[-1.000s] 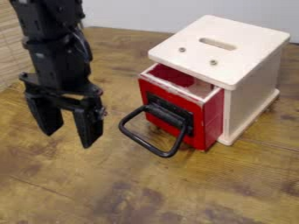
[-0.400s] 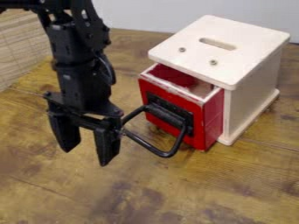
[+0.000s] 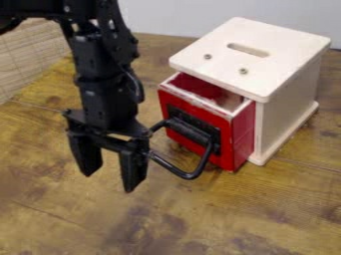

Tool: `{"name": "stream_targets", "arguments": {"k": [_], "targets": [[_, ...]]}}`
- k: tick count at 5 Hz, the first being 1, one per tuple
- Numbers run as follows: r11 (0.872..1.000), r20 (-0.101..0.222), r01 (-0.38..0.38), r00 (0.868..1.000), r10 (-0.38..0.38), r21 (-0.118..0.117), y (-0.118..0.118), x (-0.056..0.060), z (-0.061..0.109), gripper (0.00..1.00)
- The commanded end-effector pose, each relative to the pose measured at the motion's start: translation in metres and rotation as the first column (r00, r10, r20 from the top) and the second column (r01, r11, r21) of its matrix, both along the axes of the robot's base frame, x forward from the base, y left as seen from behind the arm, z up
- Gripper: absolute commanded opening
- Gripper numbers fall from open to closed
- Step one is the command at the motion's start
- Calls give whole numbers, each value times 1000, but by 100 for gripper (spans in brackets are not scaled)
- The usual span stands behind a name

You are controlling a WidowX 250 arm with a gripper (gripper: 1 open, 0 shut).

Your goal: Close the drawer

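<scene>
The glossy red drawer (image 3: 200, 118) sticks partly out of the pale wooden cube (image 3: 273, 85), its inside showing at the top. Its black loop handle (image 3: 180, 149) juts forward and down at the front. My black gripper (image 3: 112, 171) hangs fingers down just left of the handle, almost level with it. The jaws are open and hold nothing. The right finger (image 3: 135, 169) is close to the handle's left edge; I cannot tell whether it touches.
The cube has a slot (image 3: 248, 47) on its top. A woven mat (image 3: 34, 60) lies at the far left of the wooden table (image 3: 253, 214). The arm's black body (image 3: 100, 70) rises above the gripper.
My gripper has moved right, toward the drawer handle, and a little lower. The drawer has not moved.
</scene>
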State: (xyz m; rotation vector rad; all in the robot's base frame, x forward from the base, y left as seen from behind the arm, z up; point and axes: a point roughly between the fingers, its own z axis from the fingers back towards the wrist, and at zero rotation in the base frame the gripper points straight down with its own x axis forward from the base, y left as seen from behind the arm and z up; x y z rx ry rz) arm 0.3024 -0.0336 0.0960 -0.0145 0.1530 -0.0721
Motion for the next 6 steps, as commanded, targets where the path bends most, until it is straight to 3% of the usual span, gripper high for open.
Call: {"name": "stream_targets", "arguments": {"k": [1, 6], "targets": [[1000, 52, 17, 999, -16, -9, -8, 10, 11, 100], [999, 40, 45, 998, -44, -18, -30, 30, -11, 100]]}}
